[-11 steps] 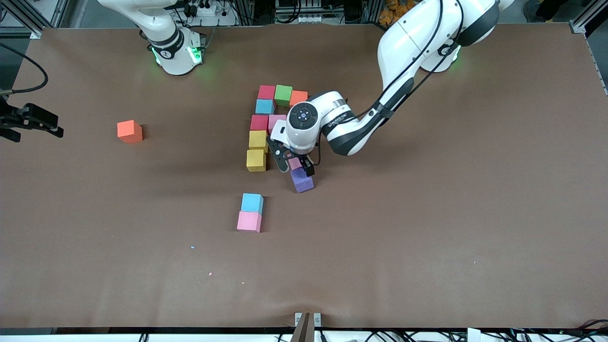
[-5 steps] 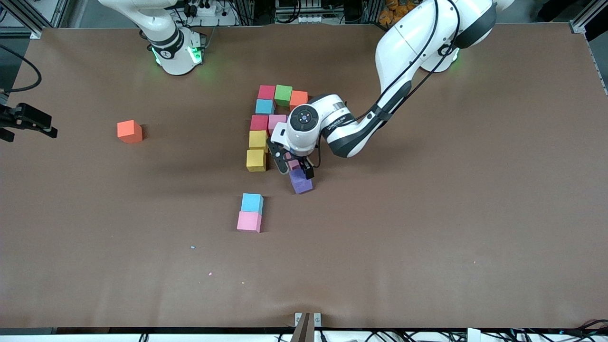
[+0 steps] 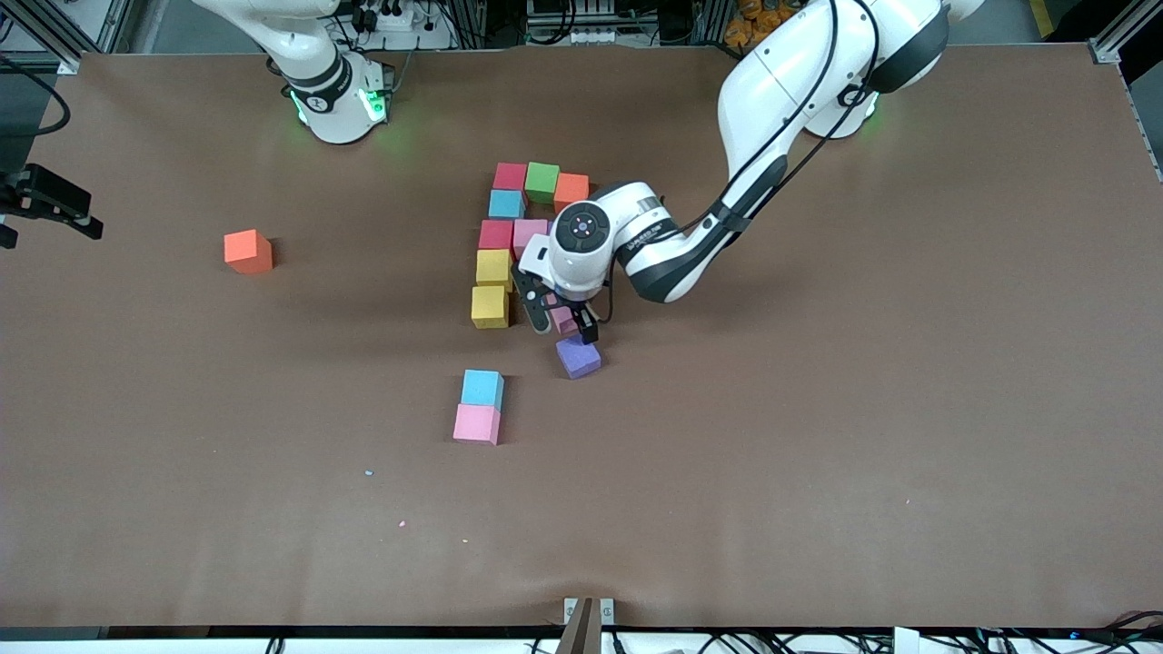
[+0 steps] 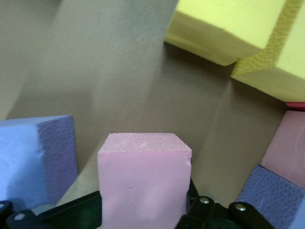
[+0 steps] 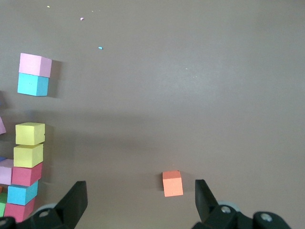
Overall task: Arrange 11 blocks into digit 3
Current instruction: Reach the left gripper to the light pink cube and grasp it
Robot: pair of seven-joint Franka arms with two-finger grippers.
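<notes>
My left gripper is partly closed around a pink block on the table beside the nearer yellow block. A purple block lies just nearer the camera. The figure holds crimson, green, orange, blue, crimson, pink and two yellow blocks. A second purple block shows mostly in the left wrist view. My right gripper is open and empty, high over the right arm's end.
A loose blue block touches a pink block nearer the camera than the figure. A loose orange block lies toward the right arm's end, below the right gripper. Small crumbs dot the brown table.
The purple block beside the left gripper has shifted slightly nearer the camera and lies flat. The left gripper has partly closed around the pink block. The right gripper has moved up in the front view.
</notes>
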